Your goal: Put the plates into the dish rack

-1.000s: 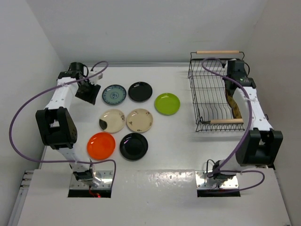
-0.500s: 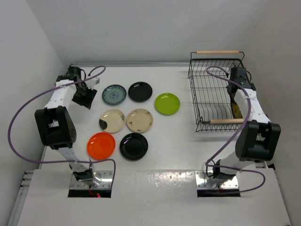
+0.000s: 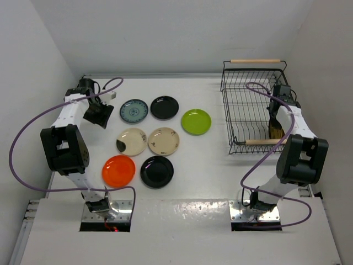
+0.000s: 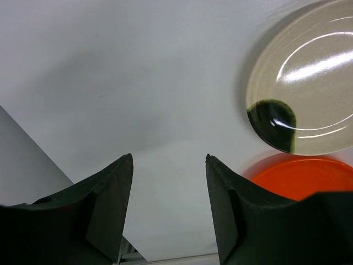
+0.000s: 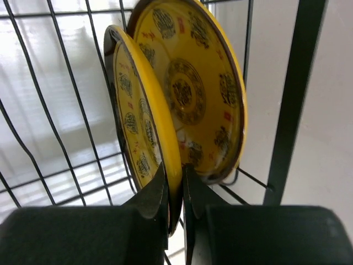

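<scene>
The white, smooth worktop [image 3: 220,182] carries everything. At its right side stands the dish rack [image 3: 245,107], a rectangular basket of thin black wire with a round light wooden handle [image 3: 255,61] at the far short end and another at the near one; its long axis runs away from the arm bases.

Seven round, glossy plates lie flat and face up to the left of the rack, each apart from the next. In the far row are the teal patterned plate [image 3: 134,111], a black plate [image 3: 164,107] and the lime green plate [image 3: 196,121]. In front of them lie a cream plate with a dark blotch [image 3: 131,142] and a speckled cream plate [image 3: 164,141]. Nearest are the orange-red plate [image 3: 118,170] and a second black plate [image 3: 156,171].

Two brown-and-yellow plates stand on edge at the rack's near right corner. The farther one [image 5: 190,88] shows a yellow face with dark medallions and small red marks, too fine to read. The nearer one [image 5: 146,127] is seen almost edge-on, close beside it.

The right tool [image 5: 175,182] is clamped on the nearer plate's lower rim. The left tool [image 4: 169,160] hangs over bare worktop left of the plates, its jaws parted and empty.
</scene>
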You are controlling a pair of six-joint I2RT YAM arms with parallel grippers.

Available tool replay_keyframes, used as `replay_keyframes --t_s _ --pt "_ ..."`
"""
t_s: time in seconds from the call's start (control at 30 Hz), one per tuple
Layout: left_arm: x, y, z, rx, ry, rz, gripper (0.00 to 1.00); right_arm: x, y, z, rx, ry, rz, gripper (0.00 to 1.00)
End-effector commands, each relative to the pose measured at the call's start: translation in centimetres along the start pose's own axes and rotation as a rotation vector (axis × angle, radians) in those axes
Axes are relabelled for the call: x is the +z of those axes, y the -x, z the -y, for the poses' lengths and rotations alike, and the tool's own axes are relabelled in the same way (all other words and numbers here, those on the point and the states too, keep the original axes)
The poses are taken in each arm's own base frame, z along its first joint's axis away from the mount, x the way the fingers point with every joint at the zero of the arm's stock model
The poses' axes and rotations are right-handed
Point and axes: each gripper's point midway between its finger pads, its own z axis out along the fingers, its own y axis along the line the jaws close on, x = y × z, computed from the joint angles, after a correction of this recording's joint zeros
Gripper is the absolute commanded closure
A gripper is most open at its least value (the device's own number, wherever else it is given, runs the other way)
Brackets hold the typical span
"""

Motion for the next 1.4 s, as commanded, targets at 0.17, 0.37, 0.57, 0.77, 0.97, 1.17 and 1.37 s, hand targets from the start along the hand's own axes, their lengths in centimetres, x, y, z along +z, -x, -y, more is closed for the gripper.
replay_keyframes --t_s 0.17,0.37,0.57,0.77,0.97,1.17,1.37 --pt "0.1 -0.9 0.3 0.022 -0.037 -0.013 0.32 1.1 1.5 0.3 0.064 0.014 0.047 0.63" --pt "-0.4 -1.3 1.1 0.054 -0.077 -0.011 0.29 -0.3 3.0 1.4 0.089 0.0 0.096 0.52" --pt "-0.5 -1.5 1.5 0.053 -0.091 -0.012 0.29 -2.4 4.3 3.4 0.126 -0.047 0.148 0.44" --pt "-0.6 -2.3 2.6 0.085 -0.138 -0.015 0.28 -5.8 6.4 5.8 0.198 -0.113 0.222 0.15" --pt "0.1 -4.2 5.7 0.165 -0.288 -0.023 0.24 -14.9 10.6 4.7 0.269 0.026 0.465 0.0" --pt "0.3 -5.5 5.9 0.186 -0.302 -0.023 0.29 -23.6 12.1 -5.3 0.311 0.612 0.704 0.79" --pt "-0.5 -4.0 4.1 0.076 -0.153 0.049 0.3 -26.4 8.2 -23.6 0.11 0.952 0.558 0.25"
